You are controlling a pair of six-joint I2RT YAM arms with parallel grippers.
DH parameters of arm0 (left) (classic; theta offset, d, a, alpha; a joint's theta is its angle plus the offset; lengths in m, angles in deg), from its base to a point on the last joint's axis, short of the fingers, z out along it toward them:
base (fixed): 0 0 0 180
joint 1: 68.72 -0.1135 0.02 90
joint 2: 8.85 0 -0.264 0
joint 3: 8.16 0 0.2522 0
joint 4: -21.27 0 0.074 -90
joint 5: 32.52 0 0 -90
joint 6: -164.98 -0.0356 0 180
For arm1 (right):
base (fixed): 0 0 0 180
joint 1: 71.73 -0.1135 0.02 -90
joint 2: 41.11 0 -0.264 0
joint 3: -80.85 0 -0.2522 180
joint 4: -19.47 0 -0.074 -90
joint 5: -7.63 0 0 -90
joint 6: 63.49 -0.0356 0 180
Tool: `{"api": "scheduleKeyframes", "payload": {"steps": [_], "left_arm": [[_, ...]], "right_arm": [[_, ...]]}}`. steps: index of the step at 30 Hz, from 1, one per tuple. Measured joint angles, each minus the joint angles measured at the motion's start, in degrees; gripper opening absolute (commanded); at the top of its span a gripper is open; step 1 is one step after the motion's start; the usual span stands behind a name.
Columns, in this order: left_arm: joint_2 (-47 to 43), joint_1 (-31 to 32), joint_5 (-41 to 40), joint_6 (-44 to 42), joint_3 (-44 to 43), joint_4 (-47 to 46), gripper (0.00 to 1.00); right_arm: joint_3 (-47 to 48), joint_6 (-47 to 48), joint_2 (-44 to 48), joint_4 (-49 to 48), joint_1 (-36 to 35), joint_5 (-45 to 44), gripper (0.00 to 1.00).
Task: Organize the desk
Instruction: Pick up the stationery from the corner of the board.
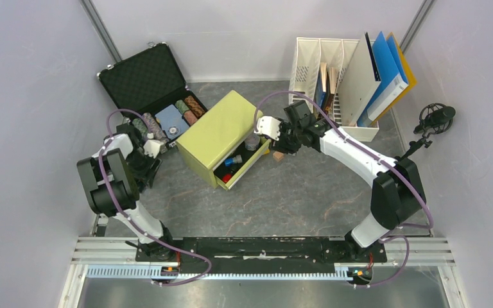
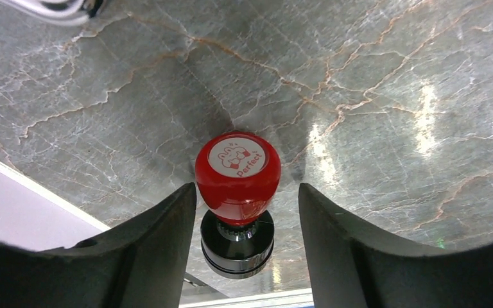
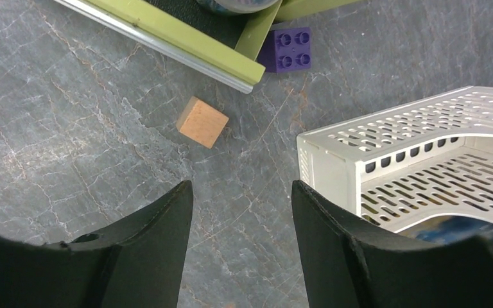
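The desk (image 1: 295,192) is a dark grey veined surface. In the left wrist view a stamp (image 2: 237,173) with a red knob marked "Perfect" and a black base sits between my left gripper's (image 2: 245,187) fingers. The left finger (image 2: 167,224) is close to the knob, while a wider gap remains at the right finger, so the jaws stand open around it. My left gripper (image 1: 146,149) is by the black case. My right gripper (image 3: 241,185) hangs open and empty over bare desk (image 3: 70,128), just short of a small wooden cube (image 3: 202,121).
A yellow-green drawer cabinet (image 1: 221,131) lies mid-desk with its drawer (image 1: 241,163) open and items inside. A purple brick (image 3: 285,49) lies beside it. A black case (image 1: 147,80) holds poker chips. A white file rack (image 1: 334,83) with folders stands back right, a microphone (image 1: 435,119) far right.
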Motion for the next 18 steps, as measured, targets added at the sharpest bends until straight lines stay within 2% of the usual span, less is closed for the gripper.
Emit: {"api": "scheduleKeyframes", "payload": {"steps": [6,12,18], "left_arm": [[-0.4,-0.6,0.1,-1.7,1.9,-1.8,0.45],[-4.9,-0.6,3.0,-1.6,2.8,-0.9,0.28],[-9.2,-0.6,6.5,-0.4,-1.6,3.8,0.26]], "right_arm": [[-2.1,-1.2,0.5,-0.4,0.2,0.3,0.67],[-3.0,-2.2,0.8,-1.6,0.3,0.7,0.71],[-5.2,-2.6,4.1,-3.1,0.3,1.4,0.72]]}}
